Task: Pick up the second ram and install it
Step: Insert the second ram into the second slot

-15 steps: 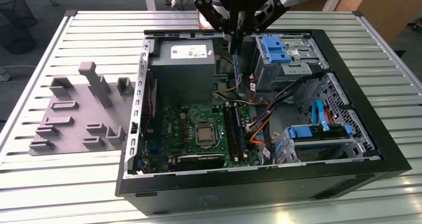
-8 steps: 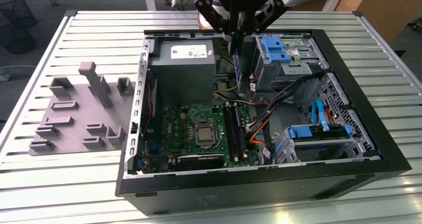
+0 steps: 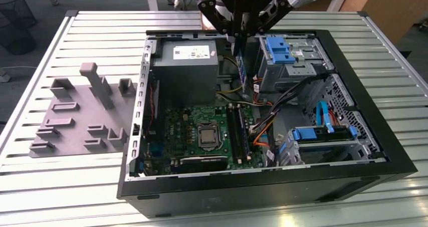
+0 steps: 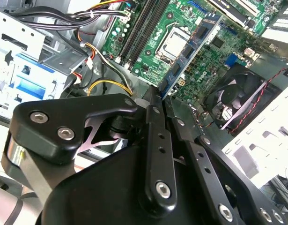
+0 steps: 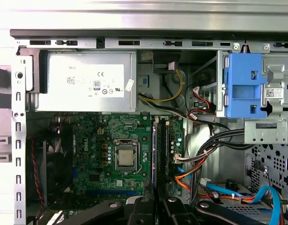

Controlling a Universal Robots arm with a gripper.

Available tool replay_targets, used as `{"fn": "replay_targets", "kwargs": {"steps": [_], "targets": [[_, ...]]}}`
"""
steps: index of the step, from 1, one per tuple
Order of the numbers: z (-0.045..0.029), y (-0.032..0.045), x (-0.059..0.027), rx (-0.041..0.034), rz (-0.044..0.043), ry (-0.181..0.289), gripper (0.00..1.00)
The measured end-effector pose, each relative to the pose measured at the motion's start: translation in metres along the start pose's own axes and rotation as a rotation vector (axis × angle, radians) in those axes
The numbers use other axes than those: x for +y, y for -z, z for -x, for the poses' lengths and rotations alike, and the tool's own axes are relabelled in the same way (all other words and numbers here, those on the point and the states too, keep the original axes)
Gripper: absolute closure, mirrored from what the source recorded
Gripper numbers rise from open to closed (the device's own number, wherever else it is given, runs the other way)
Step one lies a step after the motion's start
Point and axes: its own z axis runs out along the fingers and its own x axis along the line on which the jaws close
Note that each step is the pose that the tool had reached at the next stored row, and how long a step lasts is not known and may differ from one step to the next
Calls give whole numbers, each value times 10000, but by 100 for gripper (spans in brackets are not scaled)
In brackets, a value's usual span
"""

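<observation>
Gripper (image 3: 239, 34) pinching the second ram (image 3: 241, 66) edge-down above the open computer case (image 3: 267, 184), over the motherboard (image 3: 194, 124) memory slots (image 3: 235, 132), beside the power supply (image 3: 184, 69).

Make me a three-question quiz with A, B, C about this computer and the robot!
1. Where is the second ram? A in the pincer; B on the floor; C in a person's hand.
2. What colour is the motherboard? A red; B green; C white.
3. The computer case is: A open; B closed up; C upside down.
Answers: 1 A, the pincer grips the blue stick over the case. 2 B, the board looks green in every view. 3 A, the parts inside show.
</observation>
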Motion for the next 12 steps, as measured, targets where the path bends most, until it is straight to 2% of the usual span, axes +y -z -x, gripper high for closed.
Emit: {"fn": "replay_targets", "kwargs": {"steps": [7, 10, 12], "targets": [[1, 0, 0, 2, -1, 1, 86], [0, -27, 4, 6, 3, 49, 86], [0, -55, 5, 5, 7, 264, 86]]}}
